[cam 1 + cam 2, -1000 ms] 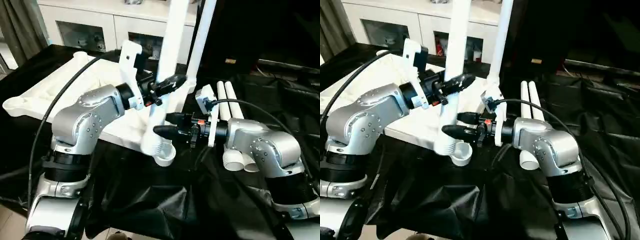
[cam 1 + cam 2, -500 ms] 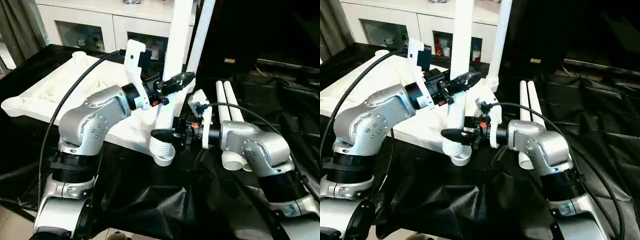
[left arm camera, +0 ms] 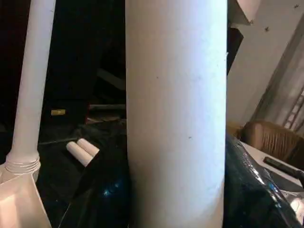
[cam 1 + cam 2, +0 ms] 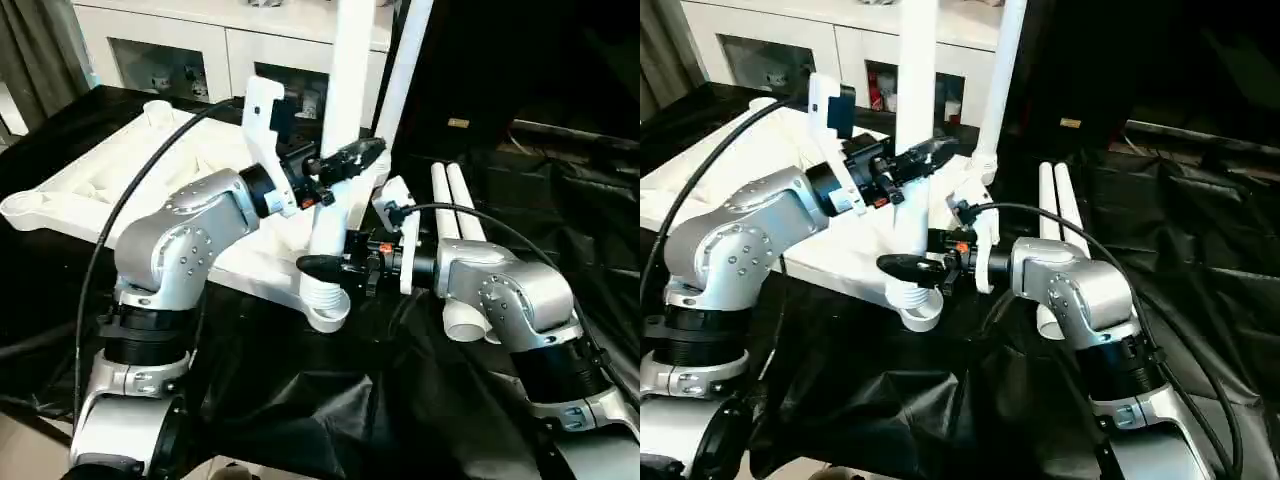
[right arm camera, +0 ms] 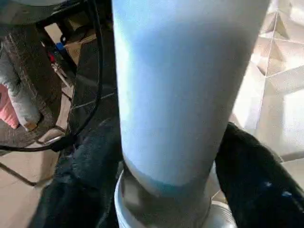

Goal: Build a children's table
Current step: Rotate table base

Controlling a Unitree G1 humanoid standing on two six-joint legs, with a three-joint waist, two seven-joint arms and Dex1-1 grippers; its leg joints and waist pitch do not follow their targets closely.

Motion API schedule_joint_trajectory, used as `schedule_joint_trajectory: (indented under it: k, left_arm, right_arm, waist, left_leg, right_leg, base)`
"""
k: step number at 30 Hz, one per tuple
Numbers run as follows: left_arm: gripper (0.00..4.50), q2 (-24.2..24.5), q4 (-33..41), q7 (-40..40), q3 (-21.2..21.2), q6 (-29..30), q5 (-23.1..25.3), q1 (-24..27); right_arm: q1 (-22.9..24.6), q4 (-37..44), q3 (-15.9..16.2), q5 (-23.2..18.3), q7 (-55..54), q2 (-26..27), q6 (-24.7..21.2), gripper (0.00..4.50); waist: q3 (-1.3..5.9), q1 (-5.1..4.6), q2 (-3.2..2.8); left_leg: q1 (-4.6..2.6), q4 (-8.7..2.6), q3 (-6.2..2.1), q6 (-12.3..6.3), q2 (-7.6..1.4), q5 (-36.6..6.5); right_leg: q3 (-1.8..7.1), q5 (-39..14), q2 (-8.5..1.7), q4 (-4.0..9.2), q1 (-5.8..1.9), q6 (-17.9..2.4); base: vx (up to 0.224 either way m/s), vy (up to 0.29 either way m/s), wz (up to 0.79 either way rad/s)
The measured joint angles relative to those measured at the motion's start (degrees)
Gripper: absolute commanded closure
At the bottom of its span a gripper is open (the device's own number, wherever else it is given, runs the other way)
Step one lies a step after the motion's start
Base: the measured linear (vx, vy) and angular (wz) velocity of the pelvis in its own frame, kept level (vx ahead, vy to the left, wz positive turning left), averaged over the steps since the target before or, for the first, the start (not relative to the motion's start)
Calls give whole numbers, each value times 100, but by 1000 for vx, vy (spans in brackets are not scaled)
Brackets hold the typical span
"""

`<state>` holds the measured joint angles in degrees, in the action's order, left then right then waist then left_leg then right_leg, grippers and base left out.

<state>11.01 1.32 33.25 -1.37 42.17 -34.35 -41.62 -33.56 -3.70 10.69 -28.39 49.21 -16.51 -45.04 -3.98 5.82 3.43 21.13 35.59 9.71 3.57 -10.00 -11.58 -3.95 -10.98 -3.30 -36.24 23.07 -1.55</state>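
The white table top (image 4: 120, 170) lies upside down on black cloth, ribbed underside up. One white leg (image 4: 402, 80) stands upright in its far corner. A second leg (image 4: 340, 90) stands upright over the near corner socket (image 4: 328, 312). My left gripper (image 4: 350, 160) is shut on this leg partway up, and the leg (image 3: 175, 118) sits close between its fingers. My right gripper (image 4: 322, 263) is shut on the same leg (image 5: 180, 95) low down, just above its threaded base, with a black finger (image 5: 251, 175) on each side. Two more legs (image 4: 455, 210) lie side by side on the cloth behind my right arm.
A white cabinet with glass doors (image 4: 200, 50) stands behind the table. Black cloth (image 4: 300, 400) covers the work surface and folds at the near edge. A black cable (image 4: 130, 210) loops over my left arm, and another cable (image 4: 500, 225) runs over my right.
My right gripper has moved left to the base of the near leg and narrowed around it. The left gripper keeps its hold; the leg has shifted slightly.
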Motion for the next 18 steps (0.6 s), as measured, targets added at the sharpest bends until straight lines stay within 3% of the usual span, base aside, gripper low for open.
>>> schedule_joint_trajectory:
  k: [11, 16, 18]
  left_arm:
    - [265, -5, 34, 34, 11, 44, -48, 18]
    - [265, -19, 75, 26, 12, 72, -48, 39]
    - [209, -24, 79, 12, 11, 83, -48, 40]
  right_arm:
    - [0, -91, 12, 1, 75, 11, 49, 251]
    - [1, -92, 36, 2, 71, 16, 63, 257]
    - [2, -93, 36, 4, 72, 23, 66, 257]
  waist:
    - [0, -3, 1]
    - [0, -5, 1]
    - [0, -5, 1]
  left_leg:
    - [-1, 0, 0, 0, 0, 0]
    - [-1, 0, 0, 0, 0, 0]
    - [-1, 0, 0, 0, 0, 0]
  right_leg:
    - [0, 1, 0, 0, 0, -2]
    - [0, 1, 0, 0, 0, -2]
    - [0, 1, 0, 0, -1, -2]
  base:
    - [0, 0, 0]
    - [0, 0, 0]
    - [0, 0, 0]
